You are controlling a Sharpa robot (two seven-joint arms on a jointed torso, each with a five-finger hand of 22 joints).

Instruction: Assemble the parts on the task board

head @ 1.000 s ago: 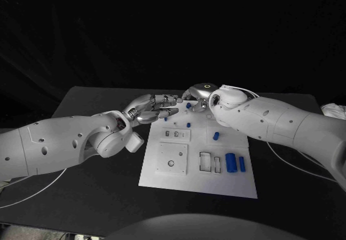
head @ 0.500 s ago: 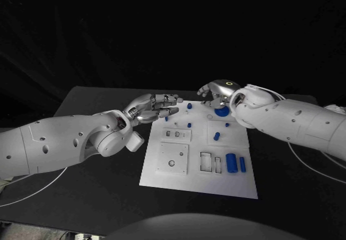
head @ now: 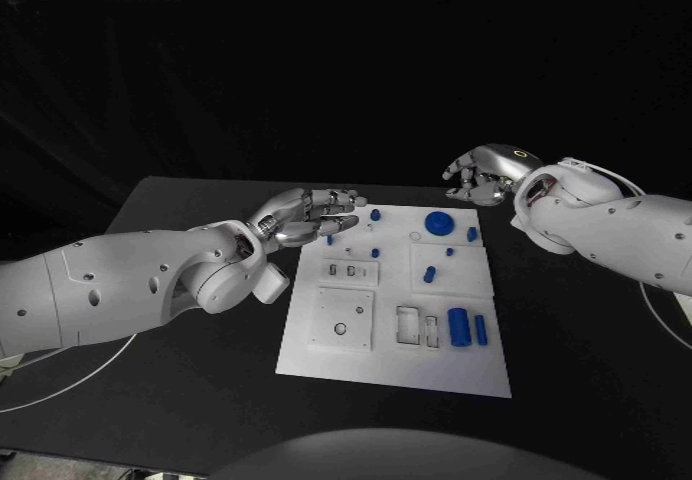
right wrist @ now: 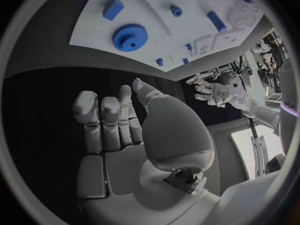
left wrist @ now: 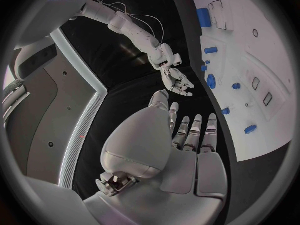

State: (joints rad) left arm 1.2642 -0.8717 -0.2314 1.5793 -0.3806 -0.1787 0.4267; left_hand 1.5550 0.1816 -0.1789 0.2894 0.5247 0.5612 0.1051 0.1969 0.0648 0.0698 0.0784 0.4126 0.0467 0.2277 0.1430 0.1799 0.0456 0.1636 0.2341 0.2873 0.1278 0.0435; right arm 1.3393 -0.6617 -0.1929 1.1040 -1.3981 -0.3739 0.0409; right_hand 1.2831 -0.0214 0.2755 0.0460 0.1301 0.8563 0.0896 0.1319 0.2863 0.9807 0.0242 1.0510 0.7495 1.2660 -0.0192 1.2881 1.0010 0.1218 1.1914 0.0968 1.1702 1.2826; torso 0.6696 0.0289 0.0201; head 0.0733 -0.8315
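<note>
The left hand (head: pixel 310 213) is hovering over the far left corner of the task board (head: pixel 346 355), its fingers (left wrist: pixel 197 130) lying close together, slightly curled, gripping nothing. The right hand (head: pixel 488 170) is hanging above the table (head: pixel 173 400) beyond the board's far right corner, fingers (right wrist: pixel 103 117) loosely curled and empty. On the board, a blue gear (head: pixel 440 220) is lying near the far edge, with small blue pegs (head: pixel 376 214) beside it and 2 blue cylinders (head: pixel 462 326) toward the near right.
</note>
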